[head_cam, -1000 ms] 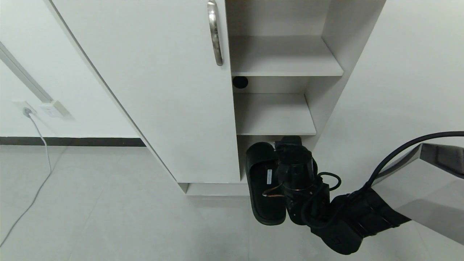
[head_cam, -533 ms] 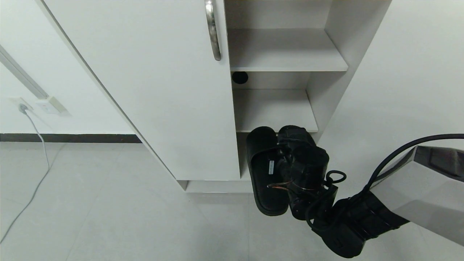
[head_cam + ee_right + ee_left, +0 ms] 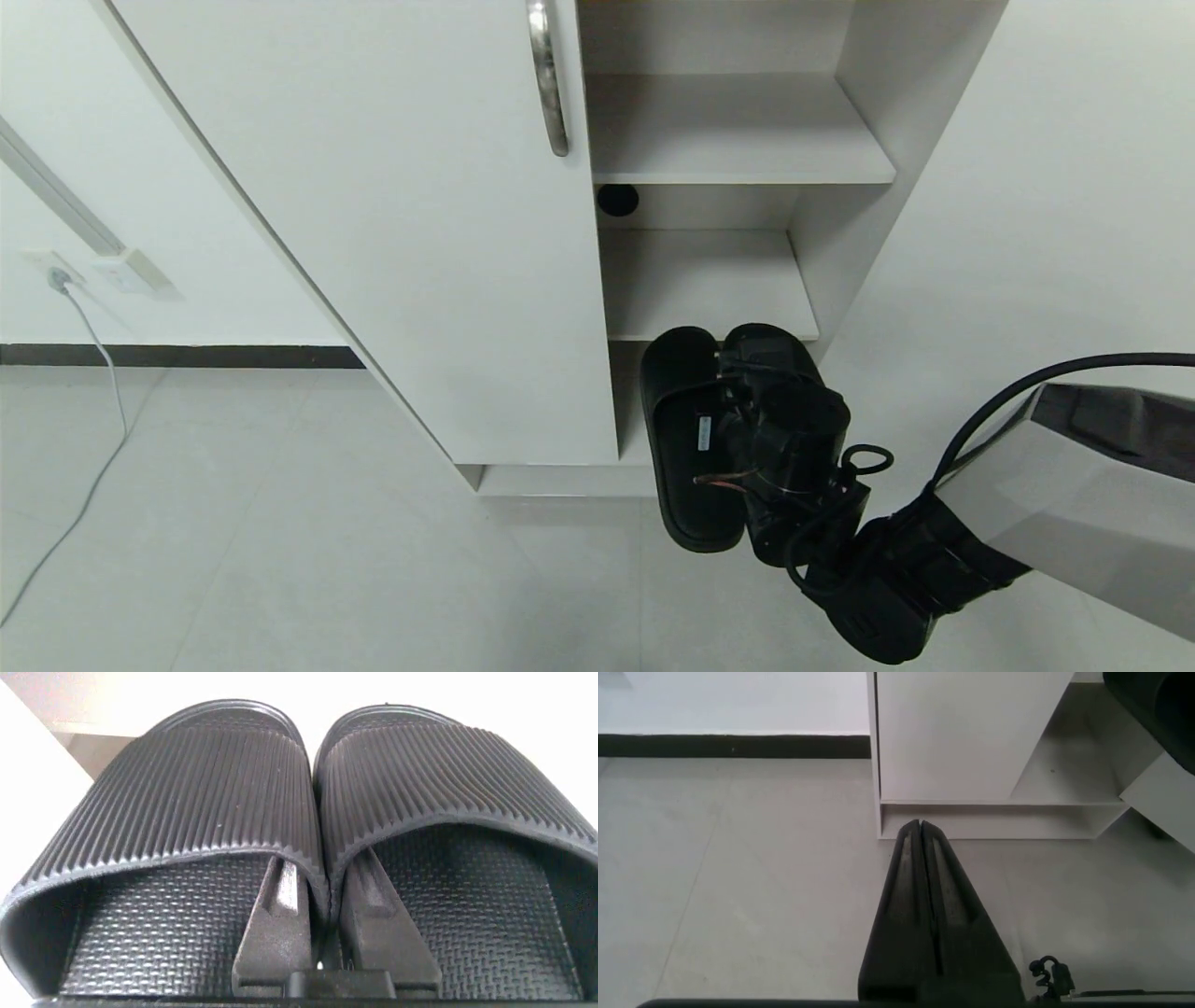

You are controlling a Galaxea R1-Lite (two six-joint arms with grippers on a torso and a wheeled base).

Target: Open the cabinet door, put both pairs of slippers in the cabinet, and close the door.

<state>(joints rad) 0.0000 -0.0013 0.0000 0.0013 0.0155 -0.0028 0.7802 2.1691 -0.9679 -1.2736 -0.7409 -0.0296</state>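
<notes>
Slippers (image 3: 215, 793): wrist cam shows R claw (image 3: 322, 873) pinching both.

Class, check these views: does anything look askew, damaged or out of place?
Nothing stands out. The pair of black ribbed rubber slippers sits side by side in the right gripper, before the white cabinet's open lowest compartment; the shelves look undamaged.
</notes>
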